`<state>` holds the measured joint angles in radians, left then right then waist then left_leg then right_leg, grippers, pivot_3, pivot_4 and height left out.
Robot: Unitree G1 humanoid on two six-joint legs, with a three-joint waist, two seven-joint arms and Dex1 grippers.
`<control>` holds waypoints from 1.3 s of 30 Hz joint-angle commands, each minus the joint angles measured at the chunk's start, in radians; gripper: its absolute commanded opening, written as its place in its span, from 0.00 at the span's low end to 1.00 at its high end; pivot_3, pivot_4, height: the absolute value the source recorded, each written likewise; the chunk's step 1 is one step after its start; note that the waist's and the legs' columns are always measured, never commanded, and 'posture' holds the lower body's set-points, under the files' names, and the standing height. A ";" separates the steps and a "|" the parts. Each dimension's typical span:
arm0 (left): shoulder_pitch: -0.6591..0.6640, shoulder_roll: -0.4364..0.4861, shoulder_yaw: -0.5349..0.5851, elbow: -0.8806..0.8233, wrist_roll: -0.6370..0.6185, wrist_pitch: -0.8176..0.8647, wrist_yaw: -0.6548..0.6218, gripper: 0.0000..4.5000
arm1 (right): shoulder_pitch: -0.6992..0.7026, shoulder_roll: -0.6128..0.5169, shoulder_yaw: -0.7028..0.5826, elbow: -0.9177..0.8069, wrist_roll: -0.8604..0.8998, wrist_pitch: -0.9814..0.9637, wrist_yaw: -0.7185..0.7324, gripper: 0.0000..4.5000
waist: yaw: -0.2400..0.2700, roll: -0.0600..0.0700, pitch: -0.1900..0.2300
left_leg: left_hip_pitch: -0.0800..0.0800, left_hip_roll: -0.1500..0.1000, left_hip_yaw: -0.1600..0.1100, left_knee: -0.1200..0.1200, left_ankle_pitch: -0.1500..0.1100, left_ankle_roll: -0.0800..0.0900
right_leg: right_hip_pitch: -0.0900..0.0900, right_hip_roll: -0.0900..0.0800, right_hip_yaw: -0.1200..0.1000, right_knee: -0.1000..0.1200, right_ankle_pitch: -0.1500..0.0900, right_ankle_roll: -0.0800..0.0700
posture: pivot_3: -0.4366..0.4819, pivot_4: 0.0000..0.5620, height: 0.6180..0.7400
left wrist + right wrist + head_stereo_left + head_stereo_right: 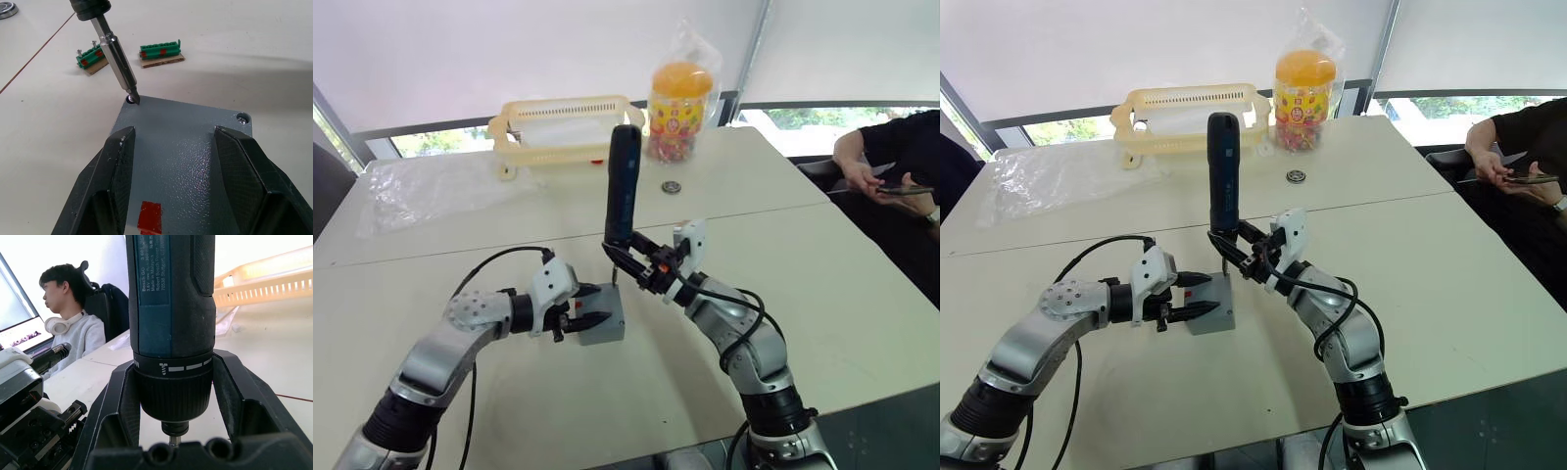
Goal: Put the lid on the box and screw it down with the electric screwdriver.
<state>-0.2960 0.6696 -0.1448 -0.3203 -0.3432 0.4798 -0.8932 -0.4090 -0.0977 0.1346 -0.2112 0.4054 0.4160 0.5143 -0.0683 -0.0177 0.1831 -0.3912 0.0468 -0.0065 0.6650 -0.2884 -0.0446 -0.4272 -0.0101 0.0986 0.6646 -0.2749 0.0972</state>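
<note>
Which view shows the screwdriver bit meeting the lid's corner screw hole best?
The left wrist view: the bit of the electric screwdriver sits with its tip in a corner hole of the lid. The eye views show the tool upright in the right gripper, its tip tiny. The right wrist view shows its body.

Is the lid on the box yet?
Yes. The lid lies flat on the box, with a screw already in one corner and the electric screwdriver tip in another.
</note>
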 commanded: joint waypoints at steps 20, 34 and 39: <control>0.013 0.005 -0.028 0.012 0.027 0.027 0.002 0.57 | -0.043 0.014 -0.026 -0.071 0.027 -0.034 -0.015 0.38 | 0.000 0.000 0.000 | 0.000 0.000 0.000 0.000 0.000 0.000 | 0.000 0.000 0.000 0.000 0.000 0.000 | 0.48 0.27 1.00; 0.017 0.006 -0.027 0.006 0.029 0.029 0.006 0.57 | -0.015 0.005 -0.004 -0.047 0.003 -0.052 0.012 0.38 | 0.000 0.000 0.000 | 0.000 0.000 0.000 0.000 0.000 0.000 | 0.000 0.000 0.000 0.000 0.000 0.000 | 0.48 0.27 1.00; 0.017 0.007 -0.025 0.005 0.029 0.030 0.007 0.57 | -0.014 0.005 -0.007 -0.032 -0.008 -0.064 0.015 0.38 | 0.000 0.000 0.000 | 0.000 0.000 0.000 0.000 0.000 0.000 | 0.000 0.000 0.000 0.000 0.000 0.000 | 0.48 0.27 1.00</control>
<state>-0.2976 0.6682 -0.1448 -0.3250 -0.3429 0.4911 -0.8899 -0.4094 -0.0982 0.1346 -0.2094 0.3937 0.4028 0.5196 -0.0681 -0.0178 0.1831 -0.3912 0.0468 -0.0065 0.6650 -0.2884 -0.0447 -0.4271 -0.0101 0.0986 0.6646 -0.2749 0.0972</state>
